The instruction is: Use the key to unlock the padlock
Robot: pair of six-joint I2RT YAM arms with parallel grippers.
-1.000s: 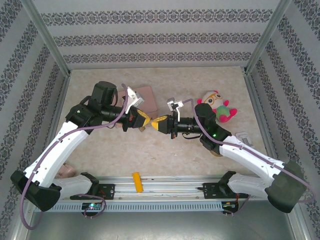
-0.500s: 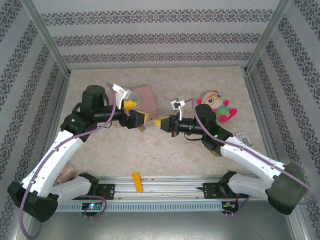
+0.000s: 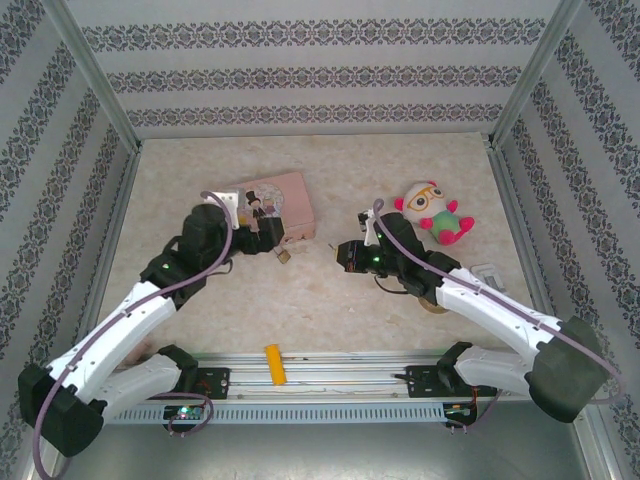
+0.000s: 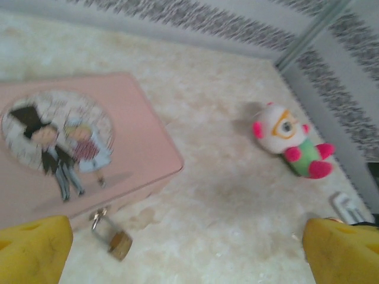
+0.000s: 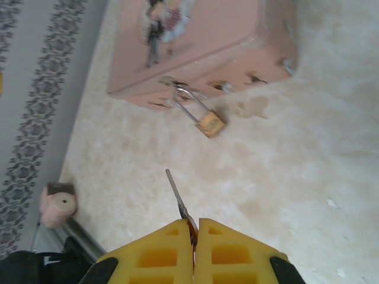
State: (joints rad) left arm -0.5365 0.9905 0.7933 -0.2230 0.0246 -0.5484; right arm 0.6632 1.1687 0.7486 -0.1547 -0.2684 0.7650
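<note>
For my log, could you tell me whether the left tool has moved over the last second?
Yes. The left tool has drawn back leftward, still overlapping the pink tin, and opened.

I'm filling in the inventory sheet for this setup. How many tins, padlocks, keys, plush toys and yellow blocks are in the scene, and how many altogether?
pink tin: 1
padlock: 1
key: 1
plush toy: 1
yellow block: 1
Total: 5
</note>
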